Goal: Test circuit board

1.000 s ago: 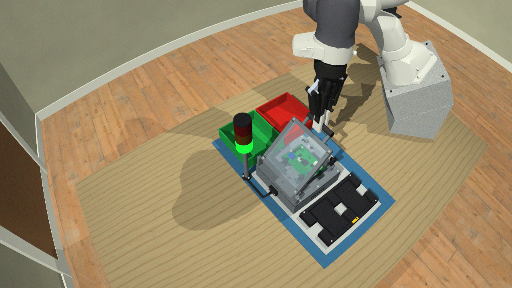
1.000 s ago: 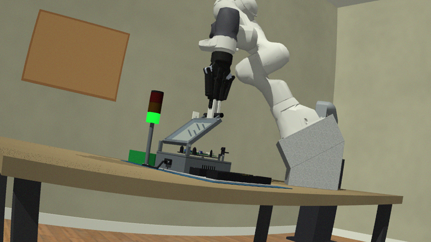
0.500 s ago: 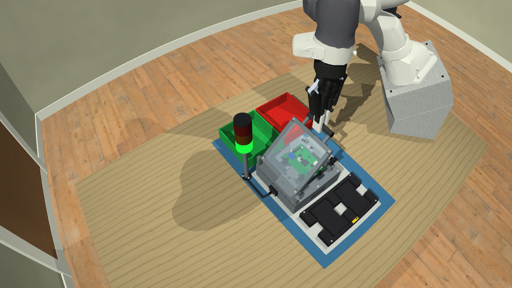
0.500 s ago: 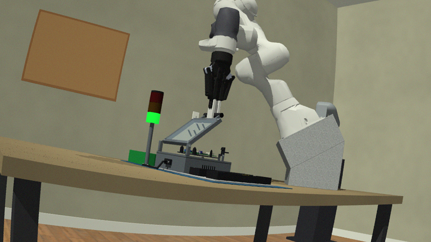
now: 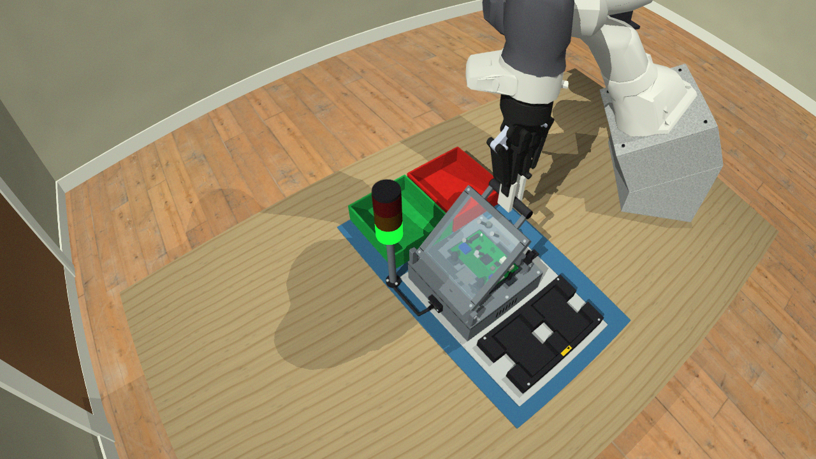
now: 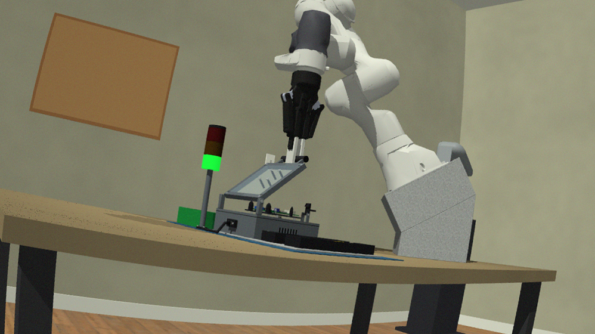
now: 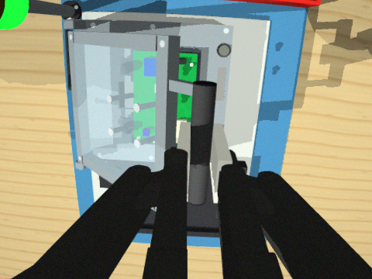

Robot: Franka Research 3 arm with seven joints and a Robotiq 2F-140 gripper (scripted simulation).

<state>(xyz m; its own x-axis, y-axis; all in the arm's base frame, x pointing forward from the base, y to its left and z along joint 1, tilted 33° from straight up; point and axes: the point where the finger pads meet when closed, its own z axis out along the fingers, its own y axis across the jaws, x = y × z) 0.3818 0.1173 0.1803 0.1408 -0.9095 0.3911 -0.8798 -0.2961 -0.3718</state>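
Note:
My gripper (image 5: 509, 201) is shut on the dark handle bar (image 7: 201, 135) of the tester's clear lid (image 5: 470, 245). The lid is tilted up, partly open, on the grey tester (image 5: 473, 294). In the wrist view the fingers close on the bar from both sides. The green circuit board (image 5: 478, 251) lies on the tester's plate under the raised lid and also shows in the wrist view (image 7: 155, 98). The signal tower (image 5: 388, 231) beside the tester glows green, as the exterior view shows too (image 6: 210, 162).
The green bin (image 5: 419, 213) and the red bin (image 5: 451, 171) stand side by side behind the tester, both empty. The black tray (image 5: 539, 333) lies in front with empty pockets. The latch hook (image 5: 530, 257) stands at the tester's right edge. The arm's grey base (image 5: 664, 153) is at the right.

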